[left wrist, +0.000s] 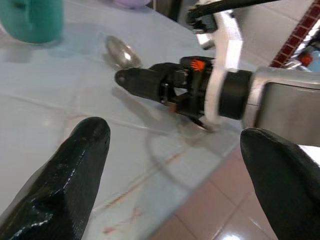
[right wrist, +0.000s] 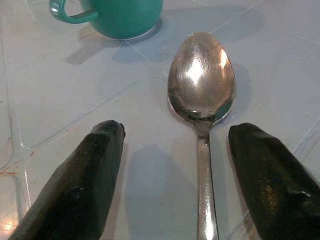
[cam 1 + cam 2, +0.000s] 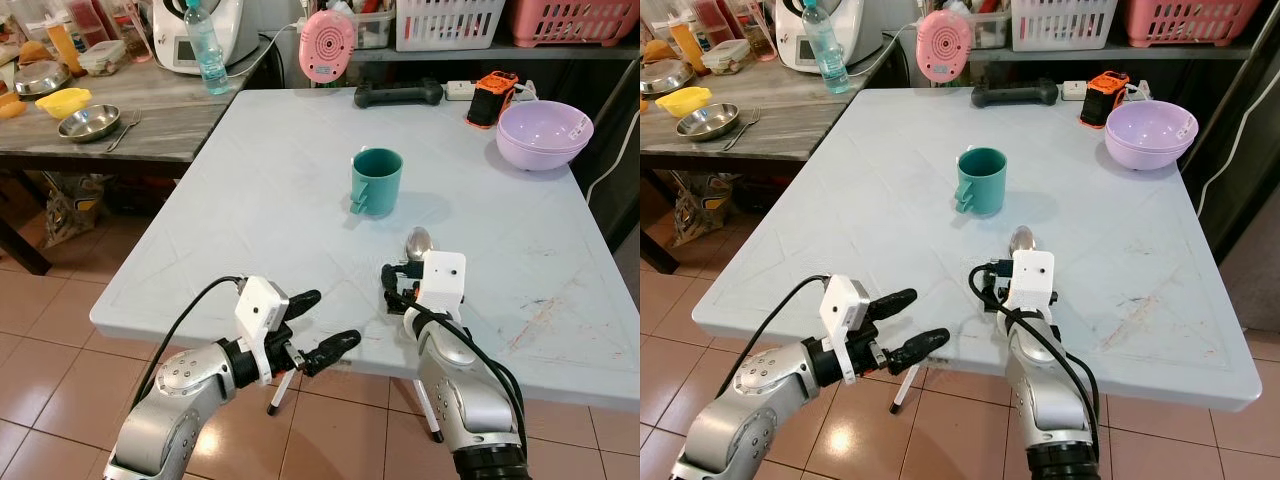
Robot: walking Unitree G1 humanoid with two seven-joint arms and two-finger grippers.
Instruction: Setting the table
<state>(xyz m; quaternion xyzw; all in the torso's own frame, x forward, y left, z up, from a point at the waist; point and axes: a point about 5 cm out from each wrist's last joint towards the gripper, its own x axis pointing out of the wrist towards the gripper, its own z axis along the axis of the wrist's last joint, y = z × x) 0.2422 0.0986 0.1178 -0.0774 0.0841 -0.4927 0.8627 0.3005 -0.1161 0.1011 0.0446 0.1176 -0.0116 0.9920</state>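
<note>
A spoon (image 2: 201, 90) lies on the pale surface (image 3: 250, 200), bowl pointing toward the green mug (image 3: 375, 181). The right gripper (image 2: 172, 185) rests low with fingers spread, the handle apparently untouched between them. The left gripper (image 3: 318, 324) hovers off the near edge, fingers apart and empty.

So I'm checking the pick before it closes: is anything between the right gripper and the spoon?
Nothing visible. The right gripper is open with the spoon lying flat on the table between its fingers. The green mug stands beyond the spoon's bowl, clear of it.
</note>
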